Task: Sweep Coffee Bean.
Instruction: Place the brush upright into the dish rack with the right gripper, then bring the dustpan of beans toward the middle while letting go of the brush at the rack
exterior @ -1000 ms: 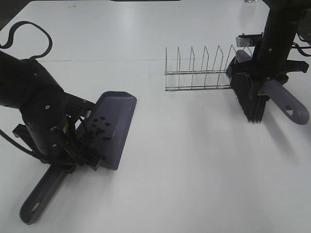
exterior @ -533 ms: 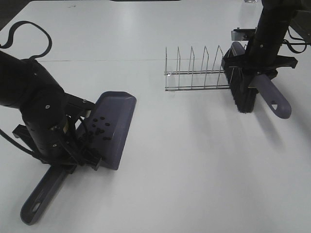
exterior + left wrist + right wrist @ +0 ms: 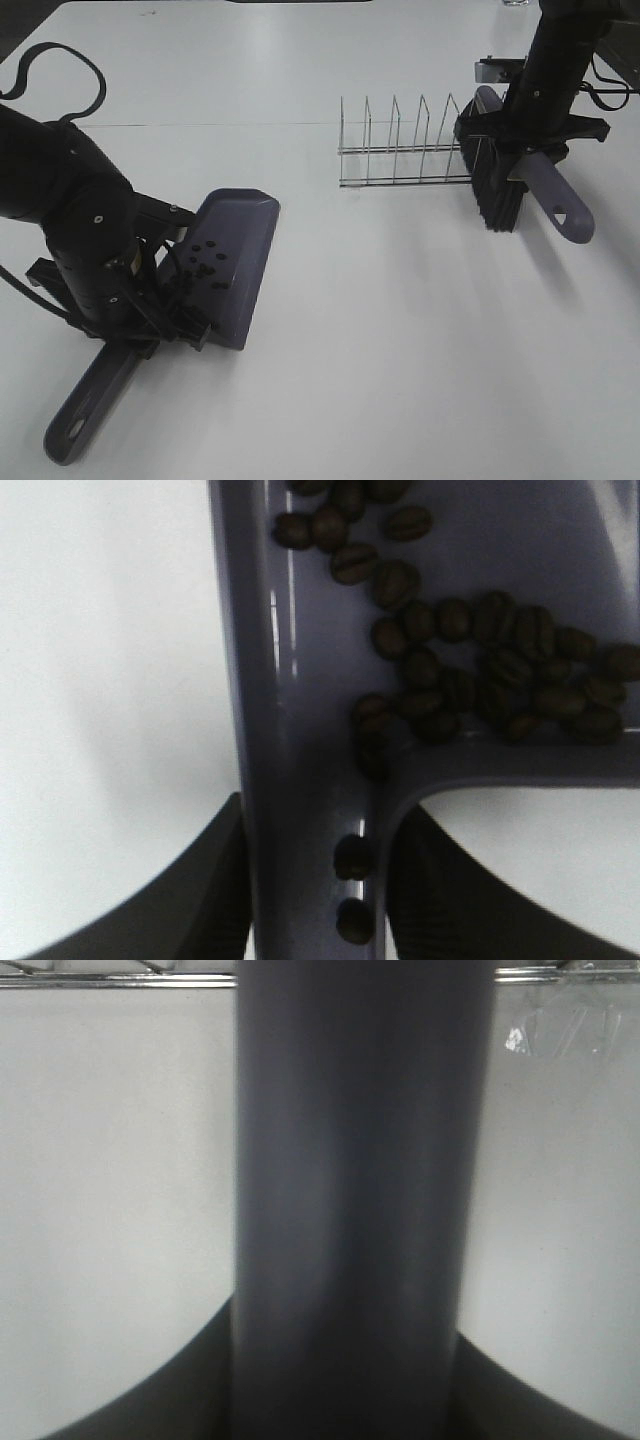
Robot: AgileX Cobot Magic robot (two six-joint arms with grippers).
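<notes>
A purple dustpan (image 3: 245, 225) lies flat on the white table at the left, its long handle (image 3: 90, 405) pointing toward the front edge. Coffee beans (image 3: 203, 262) sit heaped at the back of the pan (image 3: 300, 630), and the left wrist view shows the beans (image 3: 490, 685) close up, two of them in the handle's groove. My left gripper (image 3: 150, 332) (image 3: 315, 905) is shut on the handle right behind the pan. At the right, my right gripper (image 3: 527, 150) (image 3: 345, 1400) is shut on the purple handle (image 3: 350, 1190) of a brush (image 3: 555, 205), whose black bristles (image 3: 497, 195) point down beside the rack.
A wire rack (image 3: 405, 150) with several upright dividers stands on the table (image 3: 400, 320) at the back centre-right, its right-hand part against the brush head. A black cable (image 3: 60, 60) loops at the far left behind the left arm.
The right gripper has carried the brush back and leftward, up against the rack's right-hand part. It has barely moved in the last half second. The left arm and the dustpan have stayed put.
</notes>
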